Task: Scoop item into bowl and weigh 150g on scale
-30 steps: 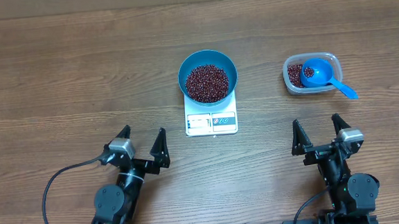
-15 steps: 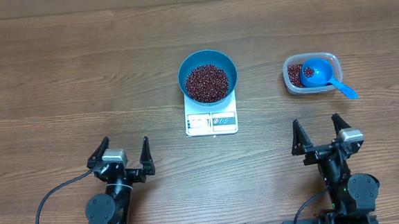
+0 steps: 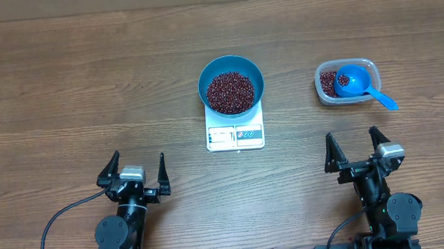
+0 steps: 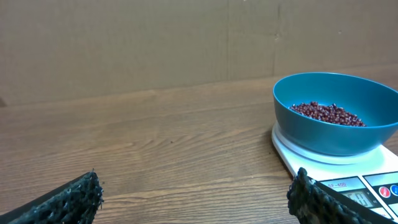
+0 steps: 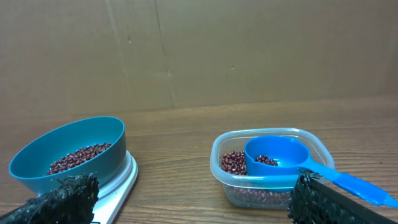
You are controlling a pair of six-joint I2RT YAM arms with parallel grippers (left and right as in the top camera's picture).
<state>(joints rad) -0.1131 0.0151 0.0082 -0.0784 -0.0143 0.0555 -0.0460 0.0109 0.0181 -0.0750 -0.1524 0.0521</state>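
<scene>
- Mostly, the beans [image 3: 231, 92] lie in the bowl [image 3: 204, 81]: a heap of tiny, dark red-brown, glossy grains that covers its floor and leaves the upper wall bare.
- The bowl is round, bright blue plastic, and the widest dish on the surface [image 3: 88, 86]. It stands on the rear part of the scale [image 3: 235, 137], near the middle of the surface.
- The scale is a small, flat, white square. Its display strip and buttons lie along the front edge, clear of the bowl, and the reading is too small to make out.
- A smaller share of beans sits in a clear, round-cornered plastic tub [image 3: 366, 64] well to the right of the bowl.
- A small blue scoop [image 3: 354, 80] rests in that tub with a few beans in its cup. Its handle [image 3: 382, 98] sticks out over the tub's near right rim.
- The left gripper [image 3: 139, 155] hovers at the near left of the surface, jaws spread wide and holding nothing. It is well apart from the scale, with a black cable [image 3: 58, 219] looping beside the arm.
- The right gripper [image 3: 351, 133] sits at the near right, in front of the tub, jaws likewise wide and empty.
- From the wrist views, a plain brown cardboard wall [image 4: 124, 43] stands behind the surface.
</scene>
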